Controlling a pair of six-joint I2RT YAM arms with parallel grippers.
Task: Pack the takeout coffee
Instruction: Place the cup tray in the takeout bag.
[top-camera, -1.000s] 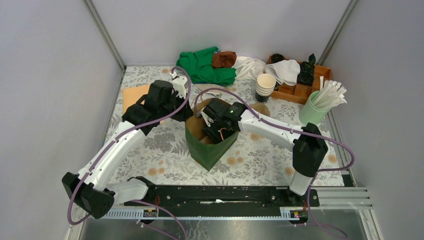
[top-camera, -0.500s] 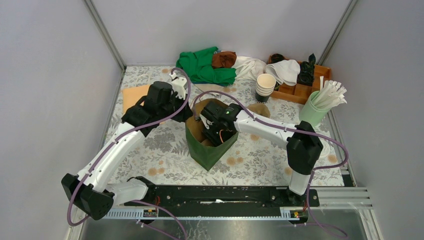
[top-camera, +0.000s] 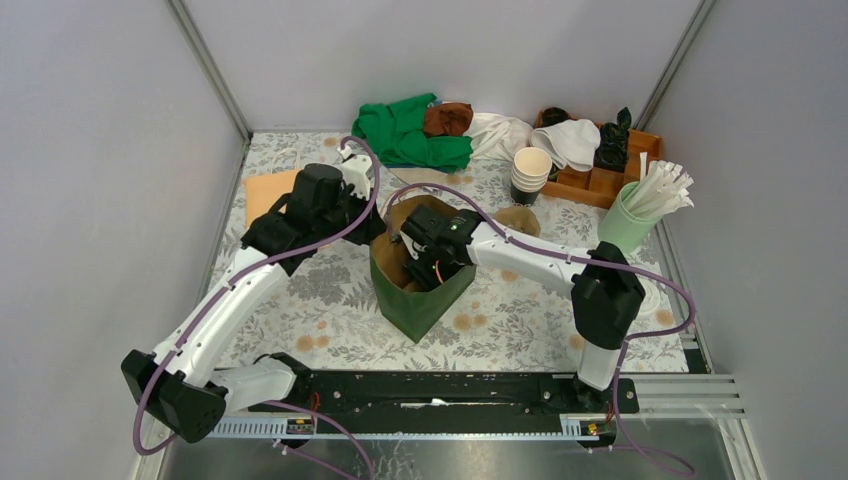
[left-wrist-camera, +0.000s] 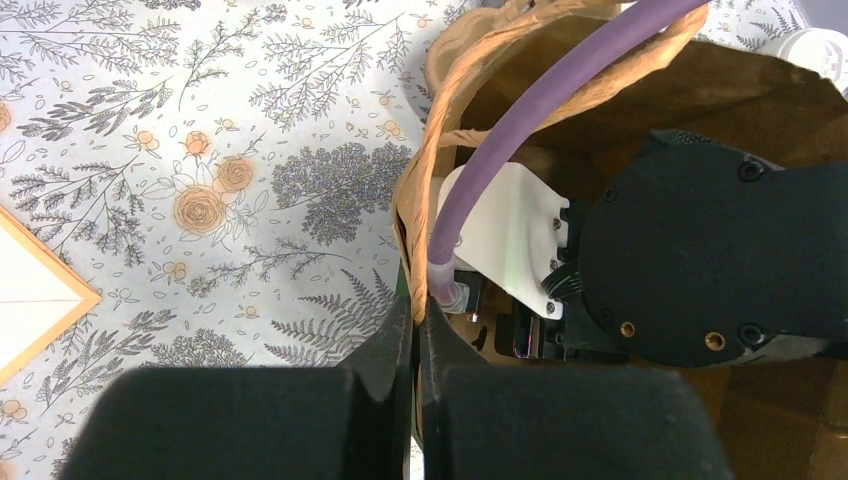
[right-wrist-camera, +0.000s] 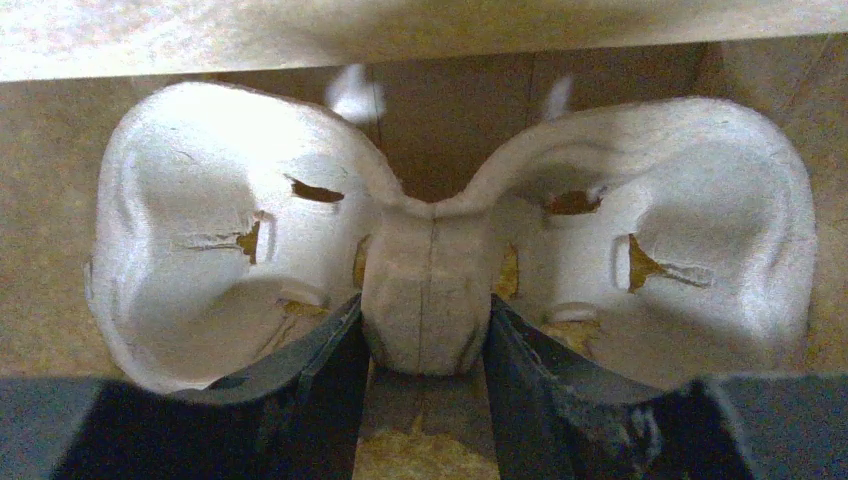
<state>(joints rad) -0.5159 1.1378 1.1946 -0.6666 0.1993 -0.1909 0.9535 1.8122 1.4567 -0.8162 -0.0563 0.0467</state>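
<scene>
My left gripper (left-wrist-camera: 415, 400) pinches the left rim of the bag (top-camera: 415, 305), I judge to hold its mouth open. Inside, my right gripper (right-wrist-camera: 425, 350) clamps the middle ridge of the carrier (right-wrist-camera: 200, 220), probably to seat it flat. The coffee (left-wrist-camera: 825, 50) stands outside, toward the right edge. Only its lid shows, cut off, and from above my right elbow mostly hides it.

Plain grey walls (top-camera: 100, 150), alu corner posts (top-camera: 205, 65), floral-cloth tabletop (top-camera: 330, 300), soft even light

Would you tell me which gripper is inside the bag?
The right gripper, gripping the carrier inside the bag; the left gripper pinches the bag's rim from outside.
</scene>
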